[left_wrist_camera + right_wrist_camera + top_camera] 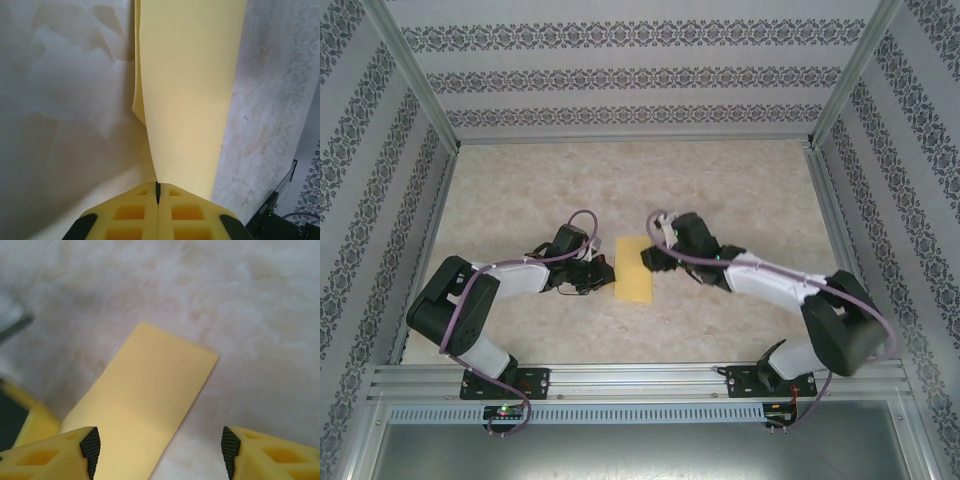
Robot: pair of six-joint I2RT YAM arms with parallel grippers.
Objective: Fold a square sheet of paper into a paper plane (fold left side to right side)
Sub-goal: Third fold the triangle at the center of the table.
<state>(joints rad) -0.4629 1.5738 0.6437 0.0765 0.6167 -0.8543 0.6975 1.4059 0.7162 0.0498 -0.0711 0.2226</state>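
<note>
A thin, bright-yellow sheet of paper (633, 268) is seen lying in the middle of the pale, marbled table (720, 180), between the two grippers. It is shaped like a narrow strip. Two layers are seen in the left wrist view, so it is judged to be folded over already. One edge is pinched by the left gripper (158, 197), whose jaws are closed tight on it. The right gripper (160, 446) is held wide open over the sheet, with nothing in it. The paper is likely very light, soft and bendy, and easily crumpled or slid. It is best held gently by an edge or corner. The table is ringed by silver metal rails (640, 378) and walls covered in grey patterned wallpaper (620, 70).
</note>
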